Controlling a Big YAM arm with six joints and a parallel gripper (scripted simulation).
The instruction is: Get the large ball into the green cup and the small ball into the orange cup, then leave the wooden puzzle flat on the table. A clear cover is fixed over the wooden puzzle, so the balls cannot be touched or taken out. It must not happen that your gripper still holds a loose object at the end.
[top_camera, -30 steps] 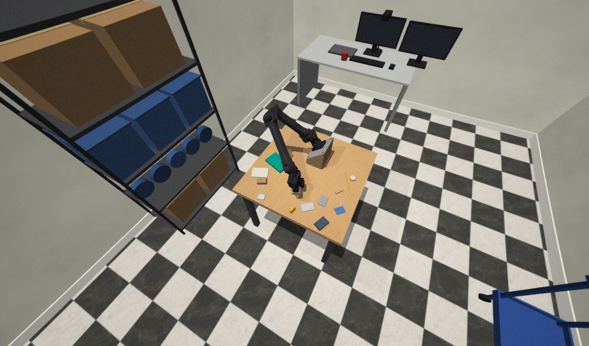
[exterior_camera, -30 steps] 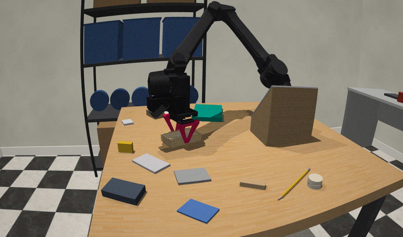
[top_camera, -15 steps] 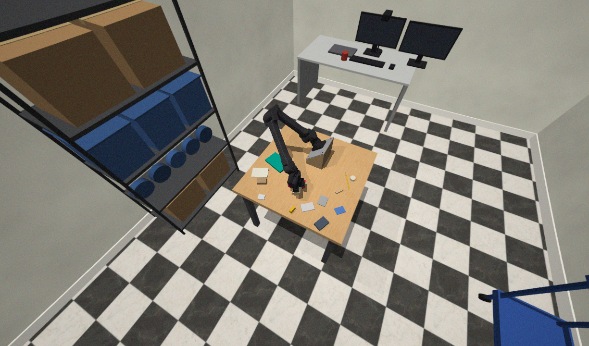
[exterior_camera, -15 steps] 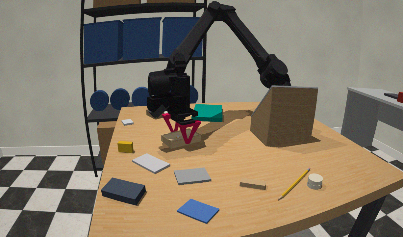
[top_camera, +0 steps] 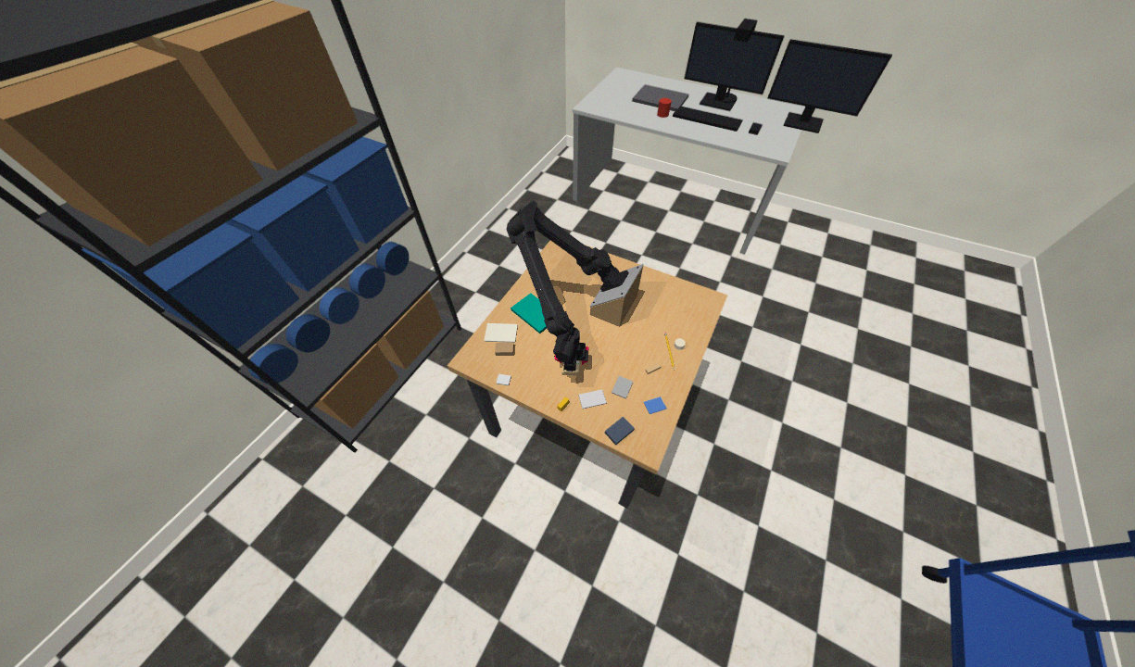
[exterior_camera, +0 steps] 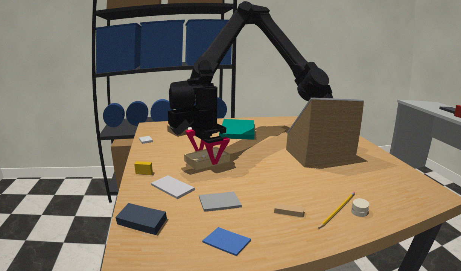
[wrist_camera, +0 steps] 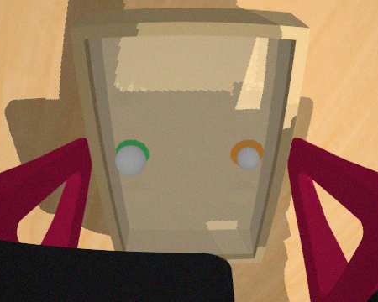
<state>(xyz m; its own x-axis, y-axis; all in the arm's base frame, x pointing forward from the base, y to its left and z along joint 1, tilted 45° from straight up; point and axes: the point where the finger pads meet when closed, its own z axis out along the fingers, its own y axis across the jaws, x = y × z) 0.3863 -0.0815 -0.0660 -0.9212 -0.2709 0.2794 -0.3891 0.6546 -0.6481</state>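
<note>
Checkered floor [top_camera: 733, 534] [exterior_camera: 29, 251], balls [wrist_camera: 130, 160] at cups [wrist_camera: 144, 148] only in wrist view

The black arm [top_camera: 544, 282] [exterior_camera: 279, 41] is bent in a tall peak, its elbow [top_camera: 524, 220] [exterior_camera: 250, 11] high above the desk. From the shoulder [exterior_camera: 314, 80] on the right, in the exterior view, one link rises to the elbow; the other slopes down left to the wrist [top_camera: 566, 341] [exterior_camera: 206, 101]. The jaws point downward, spread wide and gripping nothing, their crimson, open-framed fingers [top_camera: 585, 355] [exterior_camera: 214, 160] low over the desk.
</note>
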